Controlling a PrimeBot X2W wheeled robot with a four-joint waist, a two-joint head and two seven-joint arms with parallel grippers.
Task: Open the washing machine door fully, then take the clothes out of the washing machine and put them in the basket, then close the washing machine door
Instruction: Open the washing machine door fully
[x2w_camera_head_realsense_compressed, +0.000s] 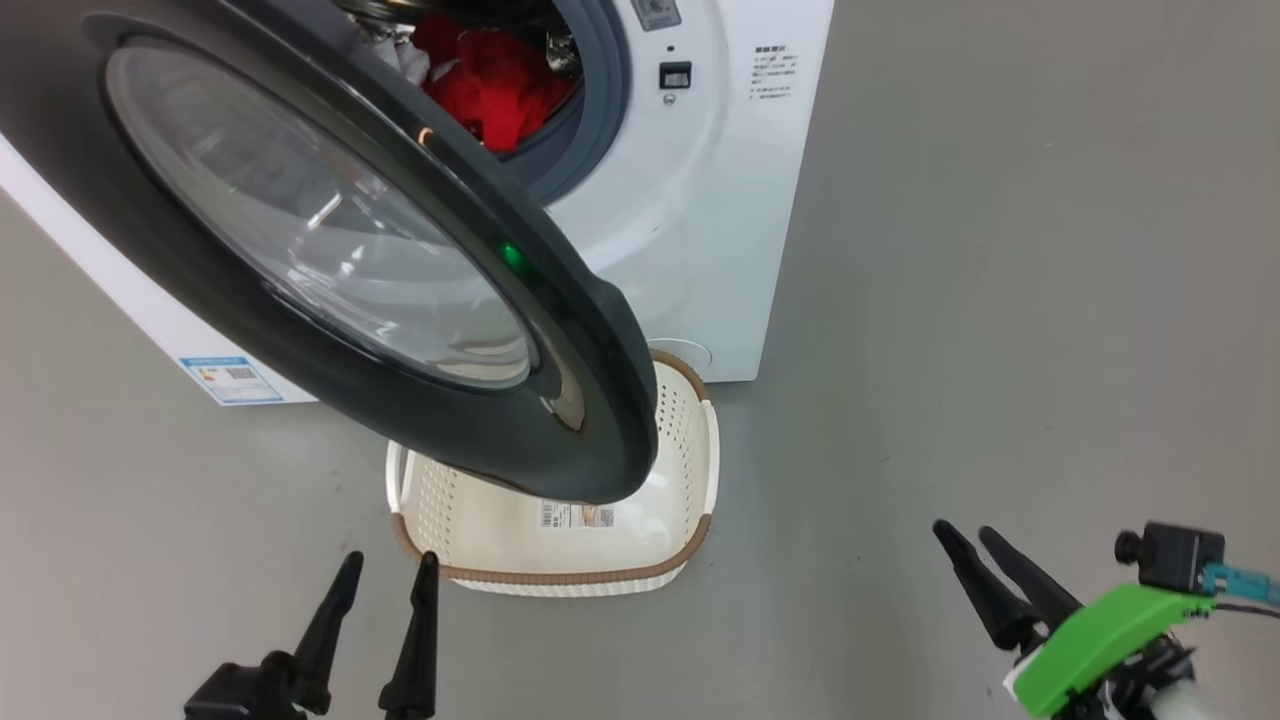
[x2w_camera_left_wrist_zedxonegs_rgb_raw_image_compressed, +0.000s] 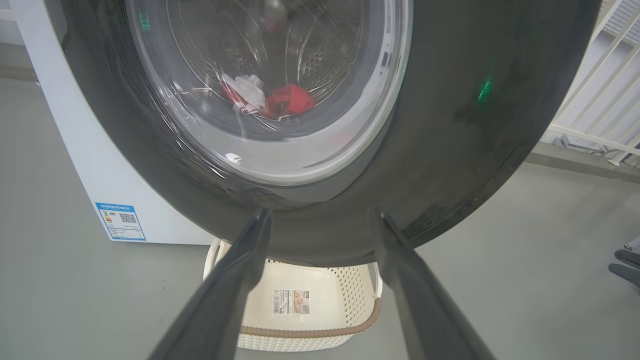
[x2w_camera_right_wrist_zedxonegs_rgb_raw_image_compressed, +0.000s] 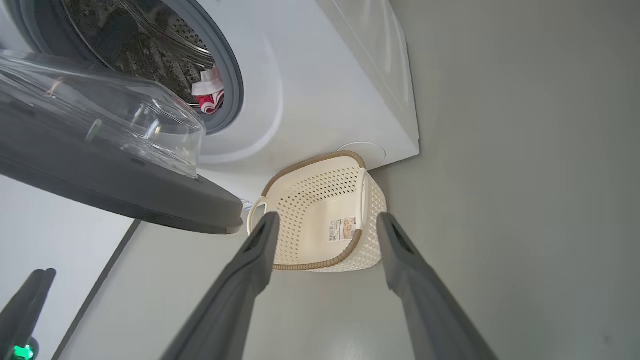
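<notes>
Head view: door (x2w_camera_head_realsense_compressed: 600, 330) part-open, clothes (x2w_camera_head_realsense_compressed: 500, 90) inside.
Basket (x2w_camera_head_realsense_compressed: 690, 440) below door, prob. for short drop — L pincer (x2w_camera_head_realsense_compressed: 390, 560), R pincer (x2w_camera_head_realsense_compressed: 962, 532) spread, empty.

Bare grey floor (x2w_camera_head_realsense_compressed: 1050, 250); white slatted railing (x2w_camera_left_wrist_zedxonegs_rgb_raw_image_compressed: 600, 85) standing on it.

Smooth grey floor (x2w_camera_head_realsense_compressed: 1000, 300); white slatted railing (x2w_camera_left_wrist_zedxonegs_rgb_raw_image_compressed: 595, 85) at its edge.
</notes>
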